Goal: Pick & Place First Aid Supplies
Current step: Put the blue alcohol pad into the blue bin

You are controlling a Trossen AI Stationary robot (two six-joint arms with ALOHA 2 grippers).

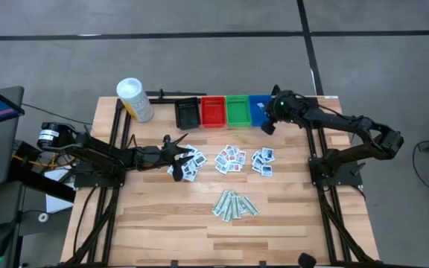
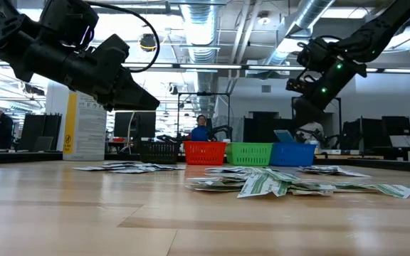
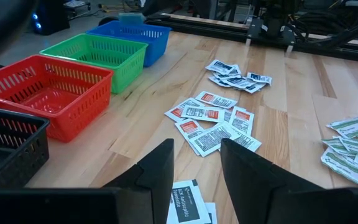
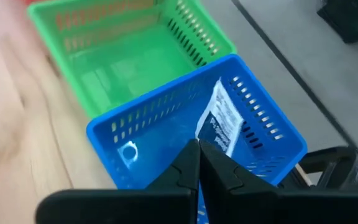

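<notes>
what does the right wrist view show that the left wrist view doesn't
Only the right wrist view shows the right gripper shut above the blue bin, with a white packet held in its fingertips. Only the left wrist view shows the left gripper open over a dark-print packet, plus the red bin, black bin and loose packets on the table. Both show the blue and green bins.

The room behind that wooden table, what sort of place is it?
Probably a robotics lab or workshop. The low view shows exposed ceiling ducts, monitors and equipment racks, and a person seated at a workstation beyond the table.
</notes>
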